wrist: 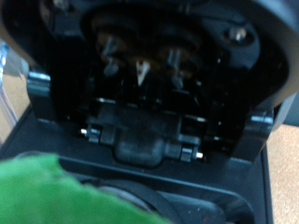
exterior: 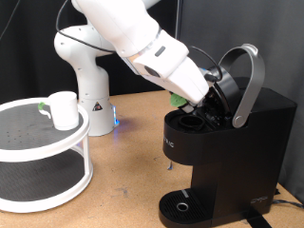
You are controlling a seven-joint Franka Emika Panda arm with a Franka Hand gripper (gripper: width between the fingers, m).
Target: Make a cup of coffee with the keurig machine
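Note:
The black keurig machine (exterior: 237,142) stands at the exterior view's right with its silver-handled lid (exterior: 252,81) raised open. My gripper (exterior: 190,103) reaches into the open brew head, just above the pod chamber. It is shut on a small pod with a green top (exterior: 179,98). In the wrist view the green top (wrist: 65,191) is a blurred patch close to the camera. Behind it are the lid's underside and its needle (wrist: 142,70). My fingers do not show there. The white cup (exterior: 64,109) stands upright on a round white stand (exterior: 47,142) at the exterior view's left.
The white robot base (exterior: 90,85) stands behind the stand. The machine's round drip tray (exterior: 180,206) is bare. The wooden table (exterior: 128,161) lies between stand and machine. A dark backdrop is behind.

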